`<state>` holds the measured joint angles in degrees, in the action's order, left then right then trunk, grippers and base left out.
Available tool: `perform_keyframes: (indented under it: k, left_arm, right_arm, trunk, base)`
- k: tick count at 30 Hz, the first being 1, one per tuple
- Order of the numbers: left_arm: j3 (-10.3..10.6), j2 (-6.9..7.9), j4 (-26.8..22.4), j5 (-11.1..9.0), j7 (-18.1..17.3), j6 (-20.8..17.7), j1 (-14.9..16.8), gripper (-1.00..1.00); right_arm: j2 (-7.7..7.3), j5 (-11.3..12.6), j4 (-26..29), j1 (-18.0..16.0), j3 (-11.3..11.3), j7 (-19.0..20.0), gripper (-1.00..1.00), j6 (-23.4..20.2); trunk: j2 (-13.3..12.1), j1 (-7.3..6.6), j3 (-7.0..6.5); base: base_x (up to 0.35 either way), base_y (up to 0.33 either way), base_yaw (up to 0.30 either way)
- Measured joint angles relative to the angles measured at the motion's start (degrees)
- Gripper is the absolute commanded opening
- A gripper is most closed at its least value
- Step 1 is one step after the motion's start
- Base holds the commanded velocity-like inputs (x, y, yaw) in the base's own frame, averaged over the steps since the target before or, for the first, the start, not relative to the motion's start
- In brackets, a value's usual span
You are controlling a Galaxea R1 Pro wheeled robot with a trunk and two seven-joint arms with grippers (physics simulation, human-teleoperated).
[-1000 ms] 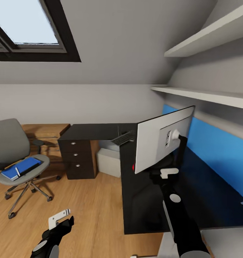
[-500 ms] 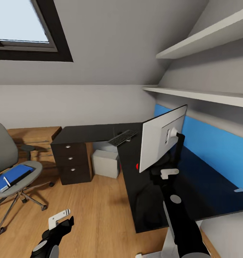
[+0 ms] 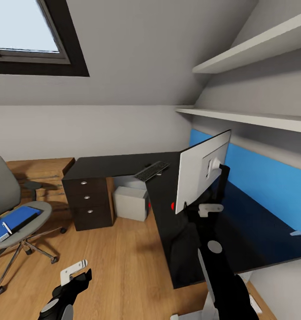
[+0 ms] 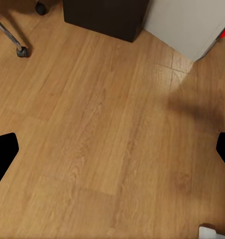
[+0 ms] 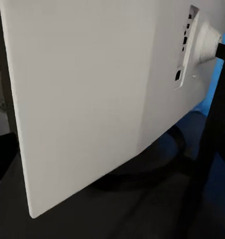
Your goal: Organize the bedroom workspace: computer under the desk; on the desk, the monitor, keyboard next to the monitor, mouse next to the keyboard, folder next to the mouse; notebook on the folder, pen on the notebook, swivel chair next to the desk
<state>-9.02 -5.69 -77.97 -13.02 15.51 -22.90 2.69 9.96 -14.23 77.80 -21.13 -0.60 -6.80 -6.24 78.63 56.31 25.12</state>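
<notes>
Left claw (image 3: 75, 272) hangs low over the wood floor (image 4: 102, 124), fingers spread, holding nothing. Right claw (image 3: 209, 209) sits just behind the monitor (image 3: 199, 175), touching or nearly so; cannot tell if spread or pinched. Monitor stands on the bench (image 3: 168, 213), pale back toward the robot, dark stand (image 5: 212, 124) on the near side of its panel. Likely top-heavy, rigid, slick panel; better taken by stand or edges, not the screen face. Folder (image 3: 13, 221) lies on the swivel chair (image 3: 17, 218) seat, far left of monitor, with a thin white item on it. Computer (image 3: 130, 202) is under the bench, left of monitor, beside the drawer unit (image 3: 88, 200). Keyboard (image 3: 151, 170) lies beyond the monitor.
</notes>
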Motion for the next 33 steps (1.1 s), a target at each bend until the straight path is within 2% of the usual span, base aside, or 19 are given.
perform_keyframes:
  k: [1, 2, 3, 4, 7, 10, 14, 16, 18, 25, 33]
  left_arm:
    - [0.0, 0.0, 0.0, 0.0, 0.0, 0.0, 0.0, 1.0]
    - [0.0, 0.0, 0.0, 0.0, 0.0, 0.0, 0.0, 1.0]
    - [0.0, 0.0, 0.01, 0.0, 0.0, 0.0, 0.0, 1.0]
    - [0.0, 0.0, 0.01, 0.0, 0.0, 0.0, 0.0, 1.0]
    - [0.0, 0.0, 0.04, 0.0, 0.0, 0.0, 0.0, 1.0]
    - [0.0, 0.0, 0.07, -0.02, 0.0, 0.0, 0.0, 1.0]
    - [0.0, 0.0, 0.09, -0.02, 0.0, 0.0, -0.01, 1.0]
    - [0.05, 0.0, 0.15, 0.0, 0.0, 0.04, -0.01, 1.0]
    - [0.07, 0.0, 0.17, 0.0, 0.0, 0.06, 0.0, 1.0]
    - [0.07, 0.0, 0.18, 0.0, 0.0, 0.07, -0.01, 1.0]
    - [0.09, 0.0, 0.18, 0.0, -0.03, 0.08, 0.0, 1.0]
  right_arm:
    - [0.03, 0.11, 0.09, -0.03, 2.46, -3.85, 1.0, 0.21]
    - [0.03, 0.13, 0.13, -0.05, 3.98, -6.15, 1.0, 0.3]
    - [0.03, 0.12, 0.2, -0.1, 8.84, -13.19, 1.0, 0.46]
    - [0.03, 0.15, 0.16, -0.13, 12.53, -17.84, 1.0, 0.51]
    - [0.03, 0.25, -0.33, -0.21, 17.81, -24.28, 1.0, 0.51]
    - [0.03, 0.4, -2.58, -0.24, 20.38, -27.48, 1.0, 0.69]
    - [0.03, 1.21, -6.63, -0.26, 21.41, -28.84, 1.0, 3.52]
    - [0.03, 3.72, -8.44, -0.26, 21.65, -29.13, 1.0, 5.07]
    - [0.03, 4.66, -8.81, -0.26, 21.62, -29.18, 1.0, 5.32]
    - [0.03, 5.34, -9.03, -0.26, 21.83, -29.18, 1.0, 6.6]
    - [0.03, 5.17, -9.13, -0.26, 21.82, -29.2, 1.0, 6.81]
  trunk:
    - [0.0, 0.0, 0.0]
    - [0.0, 0.0, 0.0]
    - [0.0, 0.0, 0.0]
    - [0.0, 0.0, 0.0]
    - [0.0, 0.0, 0.0]
    - [0.0, 0.0, 0.0]
    - [0.0, 0.0, 0.0]
    - [0.0, 0.0, 0.0]
    - [0.0, 0.0, 0.0]
    - [0.0, 0.0, 0.0]
    - [0.01, -0.03, 0.0]
  base:
    - [0.0, 0.0, 0.0]
    - [0.0, 0.0, 0.0]
    - [0.0, 0.0, 0.0]
    - [0.0, 0.0, 0.0]
    - [0.0, 0.0, 0.0]
    - [0.0, 0.0, 0.0]
    - [0.0, 0.0, 0.0]
    - [0.0, 0.0, 0.0]
    - [0.0, 0.0, 0.0]
    - [0.012, 0.0, 0.0]
    - [0.259, 0.0, 0.0]
